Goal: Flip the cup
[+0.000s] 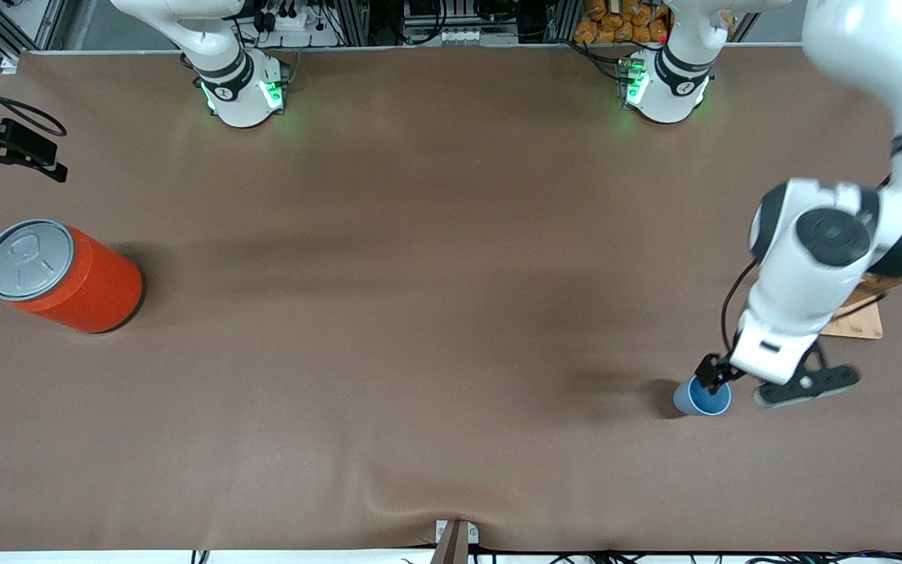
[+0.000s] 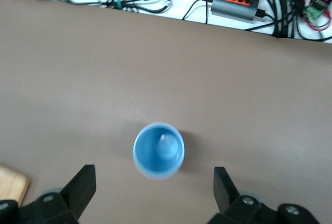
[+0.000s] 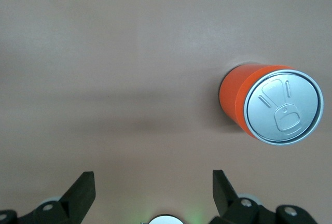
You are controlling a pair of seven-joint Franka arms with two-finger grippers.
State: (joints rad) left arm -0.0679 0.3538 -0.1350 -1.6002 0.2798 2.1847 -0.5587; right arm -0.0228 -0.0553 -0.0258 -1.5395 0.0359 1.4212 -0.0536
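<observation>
The cup [image 1: 703, 397] stands upright on the brown desk [image 1: 420, 329], mouth up, at the left arm's end and nearer to the front camera than anything else on the surface. It is light blue outside and a darker blue inside, and the left wrist view looks straight down into it [image 2: 158, 150]. The left hand [image 1: 741, 384] hangs well above the cup with its fingers [image 2: 82, 189] spread wide apart, one on each side of the cup; in the left wrist view neither touches it, and the hand grips nothing. A corner of a pale wooden board [image 1: 858, 319] lies on the desk beside the left arm, a little farther from the front camera than the cup. Well apart from all this, toward the right arm's end of the desk and farther from the front camera than the cup, stands an orange-red can [image 1: 63, 276] with a grey lid, upright. The right hand [image 3: 154, 195] shows in both the front view and the right wrist view, where it waits high over the desk near the can [image 3: 271, 105], its fingers [image 3: 80, 190] spread apart and gripping nothing.
</observation>
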